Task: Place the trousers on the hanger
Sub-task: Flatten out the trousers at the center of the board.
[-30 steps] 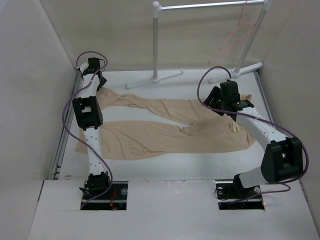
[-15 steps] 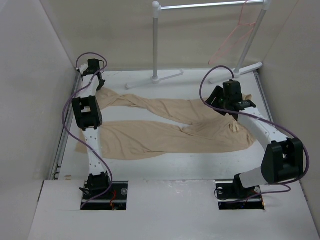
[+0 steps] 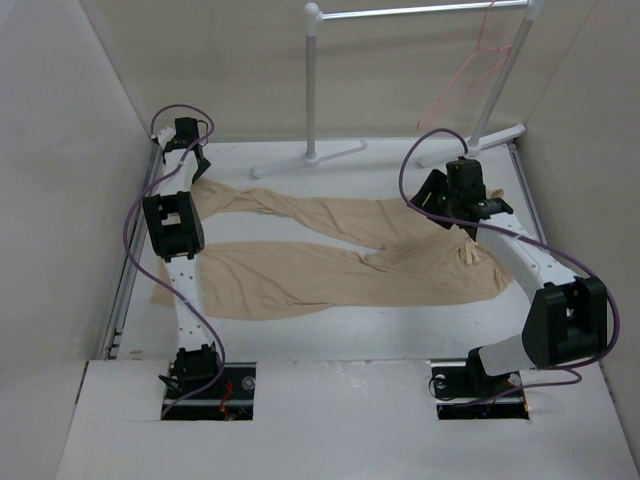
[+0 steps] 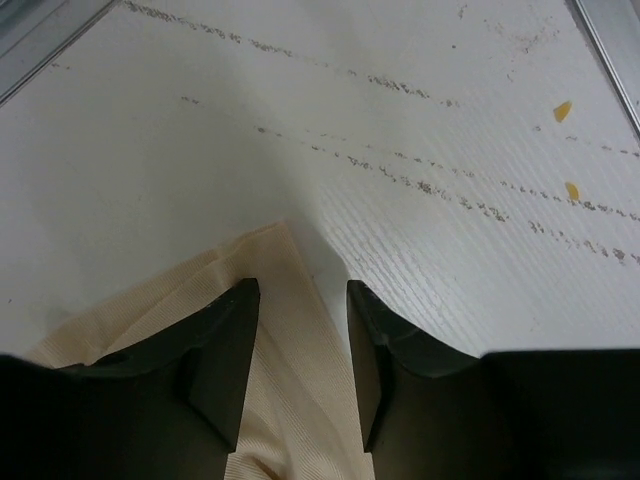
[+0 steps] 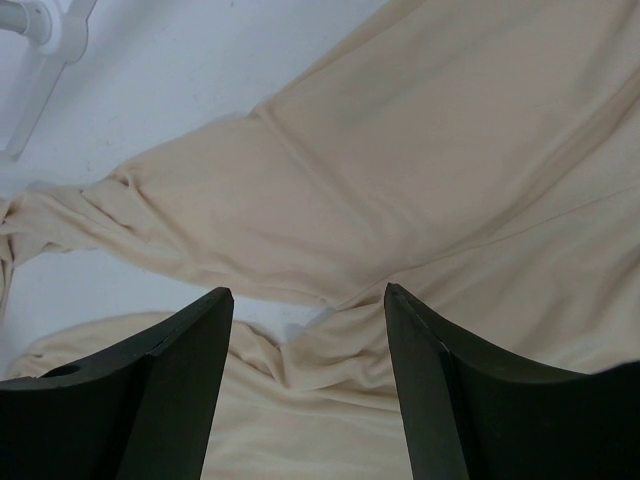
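The beige trousers [image 3: 330, 250] lie flat across the table, legs pointing left and waist at the right. My left gripper [image 3: 200, 165] hovers at the far left over the end of the upper leg. In the left wrist view it [image 4: 302, 290] is open, with the cuff [image 4: 290, 380] lying between the jaws on the table. My right gripper [image 3: 438, 205] is open over the crotch area, its fingers apart above the folds where the two legs meet [image 5: 330, 340]. The pinkish-red hanger [image 3: 468, 70] hangs from the rack's rail at the back right, far from both grippers.
A white tube garment rack [image 3: 312, 80] stands at the back, its feet [image 3: 305, 158] on the table. One foot shows in the right wrist view [image 5: 40, 30]. White walls enclose the left, right and back. A metal rail [image 3: 125, 270] runs along the left edge.
The left wrist has stayed nearly still at the leg's end. The right gripper has edged slightly toward the back. The trousers lie as before.
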